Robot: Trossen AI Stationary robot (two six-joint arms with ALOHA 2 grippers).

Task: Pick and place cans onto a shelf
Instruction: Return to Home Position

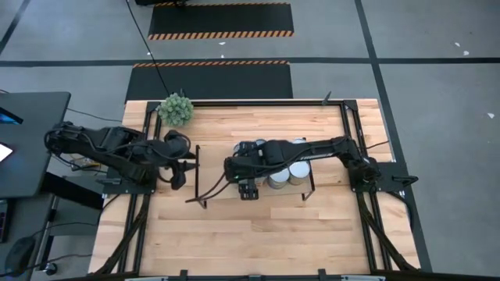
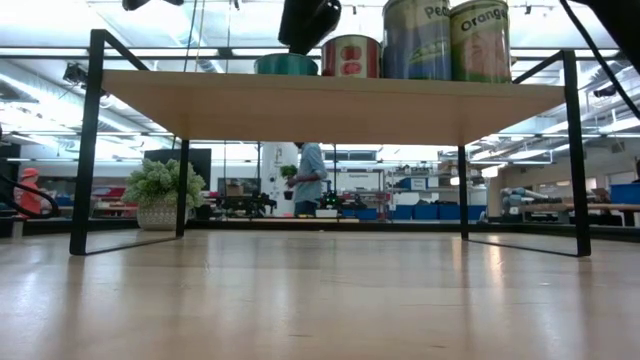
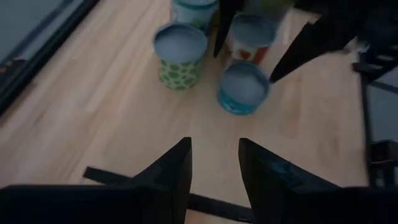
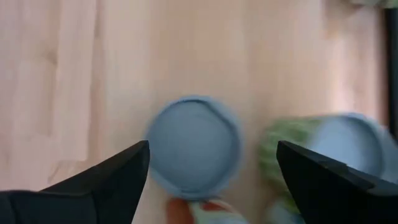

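The shelf (image 1: 211,176) is a light-wood board on black rod legs, seen from below in the low view (image 2: 330,105). Several cans stand on it: a short teal can (image 2: 285,63), a red can (image 2: 350,55) and two tall cans (image 2: 415,40). My right gripper (image 4: 212,149) is open above the teal can (image 4: 194,146), one finger on either side and clear of it. It also shows in the high view (image 1: 244,176). A green-dotted can (image 3: 180,56) stands beside the teal can (image 3: 244,87). My left gripper (image 3: 214,149) is open and empty at the shelf's left end (image 1: 183,160).
A spiky green plant ball (image 1: 176,108) sits at the table's far left corner. The shelf's black rod frame (image 3: 124,180) runs just in front of my left fingers. Bare wood lies on the shelf's left half and on the table's near side. A person stands in the room beyond (image 2: 312,180).
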